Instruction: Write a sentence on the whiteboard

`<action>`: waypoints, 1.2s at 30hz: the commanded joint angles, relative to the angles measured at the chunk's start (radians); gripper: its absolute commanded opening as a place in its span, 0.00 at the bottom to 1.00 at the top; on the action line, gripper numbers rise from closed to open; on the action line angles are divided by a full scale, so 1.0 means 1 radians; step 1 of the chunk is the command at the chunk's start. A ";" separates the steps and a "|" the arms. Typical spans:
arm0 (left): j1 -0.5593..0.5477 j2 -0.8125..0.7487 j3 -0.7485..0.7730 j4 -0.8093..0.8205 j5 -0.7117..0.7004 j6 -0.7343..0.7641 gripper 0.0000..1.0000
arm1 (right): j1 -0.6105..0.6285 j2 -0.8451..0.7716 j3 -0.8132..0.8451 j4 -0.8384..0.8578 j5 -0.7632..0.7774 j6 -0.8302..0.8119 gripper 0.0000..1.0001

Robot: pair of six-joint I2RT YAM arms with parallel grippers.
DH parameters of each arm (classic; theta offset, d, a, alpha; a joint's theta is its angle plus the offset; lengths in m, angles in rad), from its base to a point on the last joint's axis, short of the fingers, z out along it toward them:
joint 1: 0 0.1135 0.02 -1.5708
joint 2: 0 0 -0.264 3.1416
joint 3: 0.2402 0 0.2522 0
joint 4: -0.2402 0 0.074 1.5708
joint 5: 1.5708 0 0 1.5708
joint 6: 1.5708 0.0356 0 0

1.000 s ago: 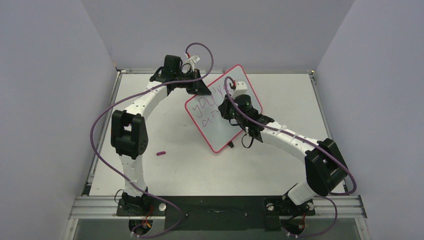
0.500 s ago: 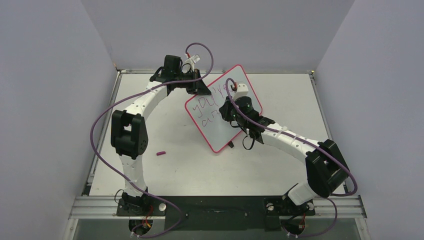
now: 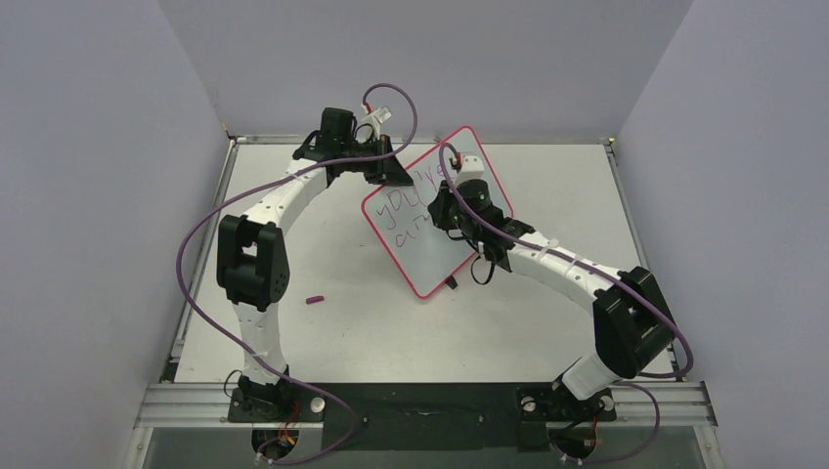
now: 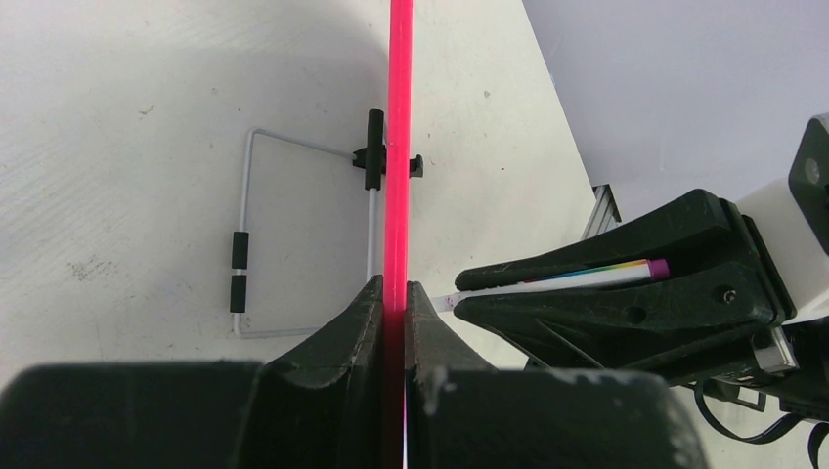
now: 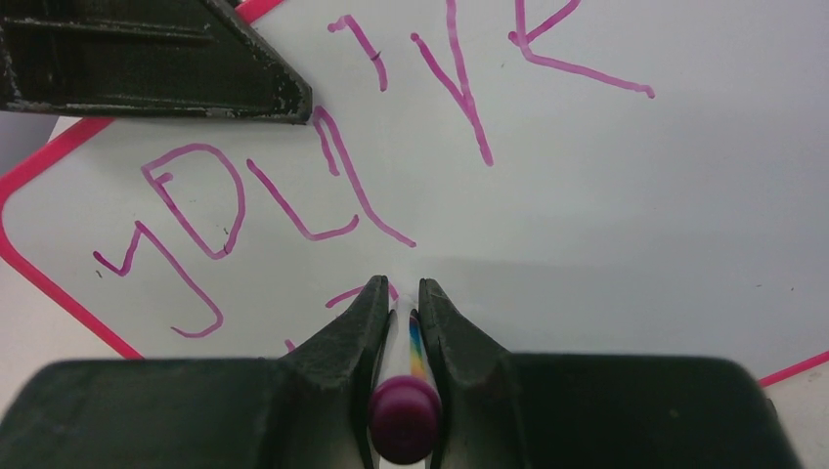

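Two grips, both closed on what they hold. Left gripper point(image 4: 394, 293): jaws clamped on the pink rim of the whiteboard point(image 4: 398, 117), which stands tilted over the far middle of the tabletop point(image 3: 391, 332). A wire stand point(image 4: 244, 234) is clipped to the board's back. Right gripper point(image 5: 401, 288): jaws shut on a marker pen point(image 5: 406, 422), tip aimed at the board face just below the first line; contact hidden. Sentence point(image 3: 403, 208): purple scrawl, top line plus the start of a second. Small purple cap point(image 3: 314, 300) lies well apart, near the left arm.
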 commanded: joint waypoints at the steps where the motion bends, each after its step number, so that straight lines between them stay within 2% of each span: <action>1: -0.013 -0.091 0.010 0.046 0.079 -0.032 0.00 | -0.023 0.027 0.047 0.008 0.025 0.021 0.00; 16: -0.013 -0.091 0.014 0.043 0.080 -0.033 0.00 | -0.053 0.037 0.030 0.018 -0.001 0.041 0.00; 26: -0.013 -0.089 0.014 0.045 0.080 -0.032 0.00 | -0.052 -0.017 -0.073 0.045 -0.011 0.061 0.00; 36: -0.013 -0.084 0.012 0.056 0.084 -0.037 0.00 | -0.055 -0.088 -0.070 0.054 -0.009 0.046 0.00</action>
